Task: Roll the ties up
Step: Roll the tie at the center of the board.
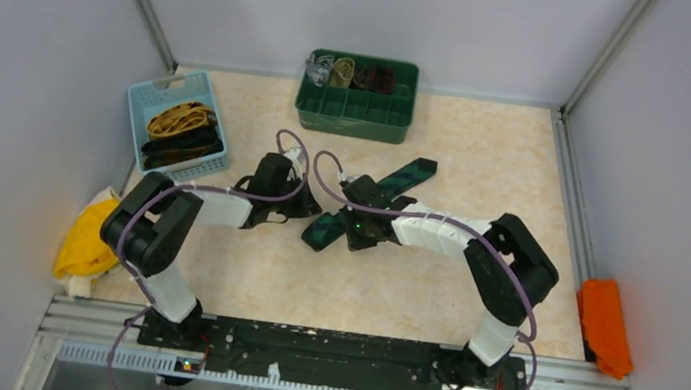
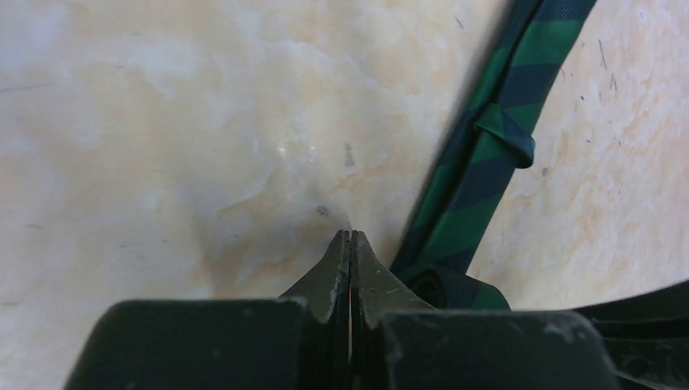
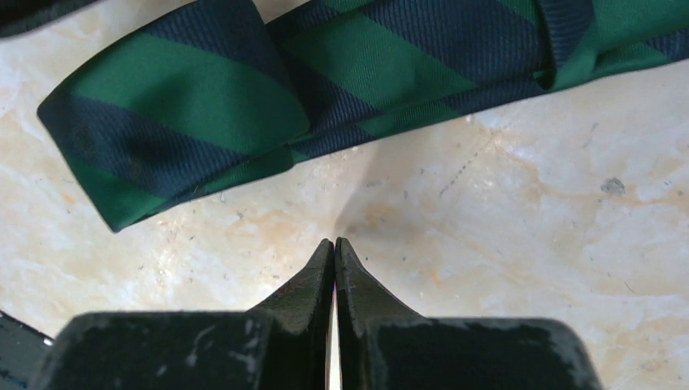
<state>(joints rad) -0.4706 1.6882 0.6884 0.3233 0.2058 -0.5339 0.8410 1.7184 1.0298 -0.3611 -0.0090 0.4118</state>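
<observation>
Two grippers pressed together, empty: left gripper (image 2: 350,237), right gripper (image 3: 334,242). Green-and-navy striped tie (image 3: 187,106) lies flat, near side of green bin (image 1: 352,120). Best way: open jaws, pinch one tie end, roll snug and straight, edges lined up.

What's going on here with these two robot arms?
The robot is mid-job on a green and navy striped fabric necktie lying mostly unrolled on the table. The left end effector and the right end effector are both shut and empty, tips down beside it. More ties wait in a light blue plastic basket; rolled ones sit in a dark green plastic bin.
</observation>
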